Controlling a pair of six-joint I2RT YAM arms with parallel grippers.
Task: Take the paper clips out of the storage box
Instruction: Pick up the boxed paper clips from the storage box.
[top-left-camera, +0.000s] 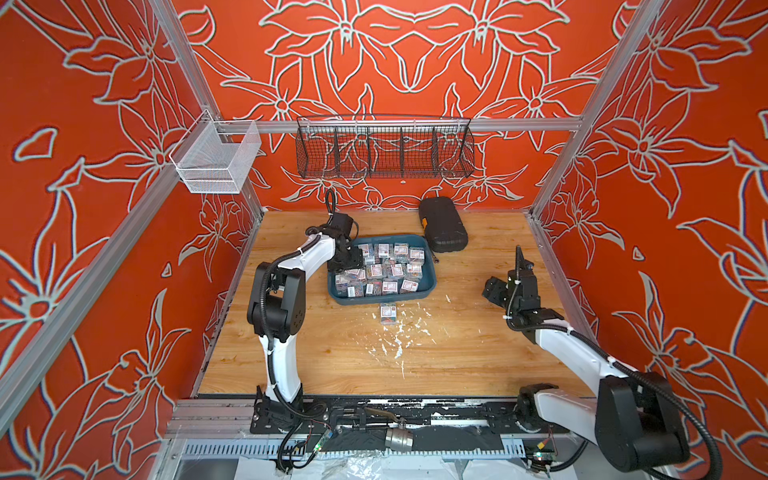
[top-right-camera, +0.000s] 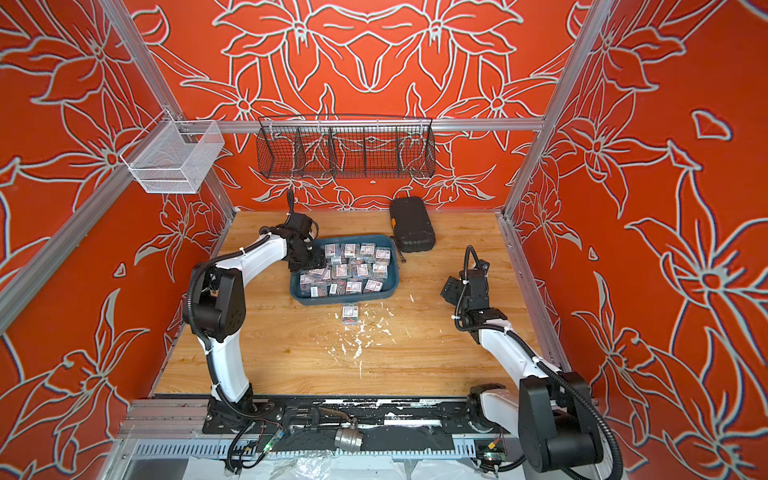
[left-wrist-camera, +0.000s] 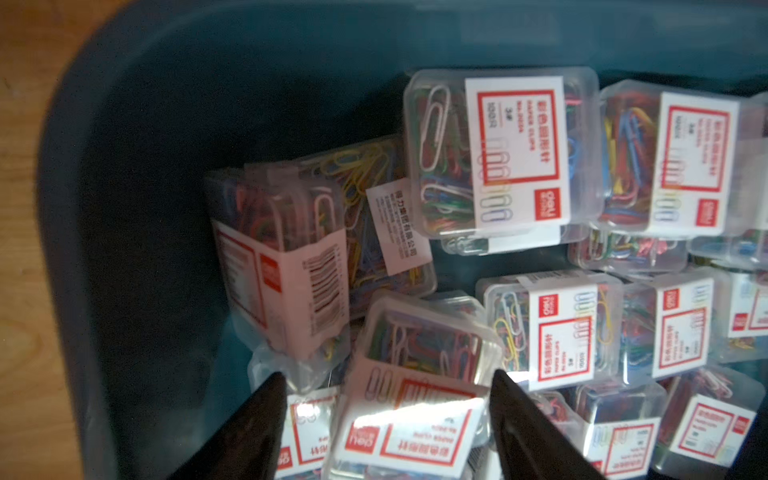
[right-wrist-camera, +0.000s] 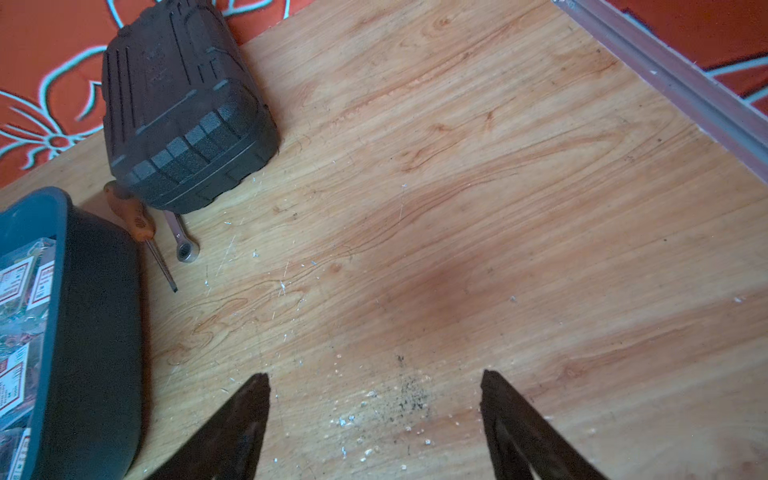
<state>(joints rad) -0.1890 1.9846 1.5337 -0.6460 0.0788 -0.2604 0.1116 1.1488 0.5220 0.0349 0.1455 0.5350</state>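
Left jaws straddle 1 box of paper clips (left-wrist-camera: 419, 374) in the storage box (left-wrist-camera: 124, 187), open, seemingly not yet pinching, poised to lift it out. Right jaws hang open, empty, above the surface (right-wrist-camera: 457, 208).

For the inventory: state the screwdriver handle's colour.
The screwdriver handle is orange, shown best in the right wrist view.

You'll see the dark teal storage box (top-left-camera: 386, 300) sitting flat mid-surface (top-left-camera: 457, 353), crowded with small clear boxes of multicoloured paper clips (top-left-camera: 384, 270). White-and-red labels mostly face up, and several boxes are tilted. A lone box (top-left-camera: 388, 313) lies outside, just beside its near wall.
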